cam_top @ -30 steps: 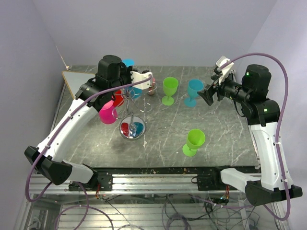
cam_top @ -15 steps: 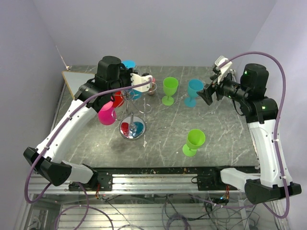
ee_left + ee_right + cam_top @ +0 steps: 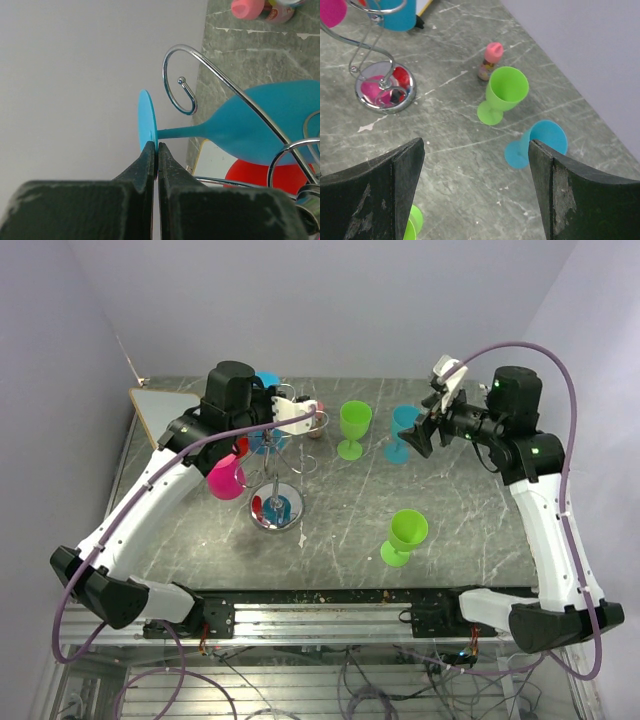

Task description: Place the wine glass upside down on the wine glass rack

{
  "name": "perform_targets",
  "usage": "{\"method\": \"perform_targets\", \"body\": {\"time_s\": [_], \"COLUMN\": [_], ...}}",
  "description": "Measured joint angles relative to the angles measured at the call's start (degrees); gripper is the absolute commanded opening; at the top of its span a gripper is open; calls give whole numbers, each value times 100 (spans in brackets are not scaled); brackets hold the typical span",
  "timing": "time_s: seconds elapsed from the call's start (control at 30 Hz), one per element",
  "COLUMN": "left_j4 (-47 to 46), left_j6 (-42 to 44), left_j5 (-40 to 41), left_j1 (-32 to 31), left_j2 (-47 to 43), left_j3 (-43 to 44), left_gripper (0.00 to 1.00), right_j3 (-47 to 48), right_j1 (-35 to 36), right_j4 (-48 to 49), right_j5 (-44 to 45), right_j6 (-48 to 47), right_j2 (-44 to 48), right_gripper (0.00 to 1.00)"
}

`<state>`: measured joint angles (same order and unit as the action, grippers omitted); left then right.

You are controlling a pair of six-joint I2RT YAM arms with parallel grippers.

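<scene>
My left gripper (image 3: 156,146) is shut on the rim of the flat foot of a blue wine glass (image 3: 260,125). The glass is held against a curled arm (image 3: 175,75) of the silver wire wine glass rack, stem beside the curl. In the top view the left gripper (image 3: 272,388) is at the rack's top, above its round chrome base (image 3: 276,506). A pink glass (image 3: 226,478) and a red glass (image 3: 244,445) hang on the rack's left side. My right gripper (image 3: 476,145) is open and empty, high over the table beside a second blue glass (image 3: 537,142).
A green glass (image 3: 353,427) stands in the middle back, another green glass (image 3: 405,535) nearer the front. The standing blue glass (image 3: 403,432) is under my right gripper (image 3: 422,435). A small pink-capped bottle (image 3: 316,428) stands by the rack. A white board (image 3: 165,405) lies back left.
My right gripper has moved left and back, closer over the standing blue glass. My left gripper with its blue glass has shifted only slightly at the rack.
</scene>
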<state>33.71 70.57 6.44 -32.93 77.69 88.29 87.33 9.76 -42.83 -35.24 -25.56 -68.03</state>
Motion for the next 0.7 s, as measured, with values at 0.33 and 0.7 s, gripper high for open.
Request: {"method": "perform_targets", "body": {"time_s": [0.33,0.7], "left_j4": [76,280], "left_j6": [39,262], "left_j5": [-70,-461], "left_j1": [0,0], "left_j2": [-138,-164], "left_j3": [-9,-9], "left_gripper": [7,7], "right_j3": [0,37], "right_j1": [702,1167], "right_j4": [356,1231], "right_j5": [-238,-769], "right_j6": [0,566], "right_j2": [-450,-1040], "right_gripper": [84,82]}}
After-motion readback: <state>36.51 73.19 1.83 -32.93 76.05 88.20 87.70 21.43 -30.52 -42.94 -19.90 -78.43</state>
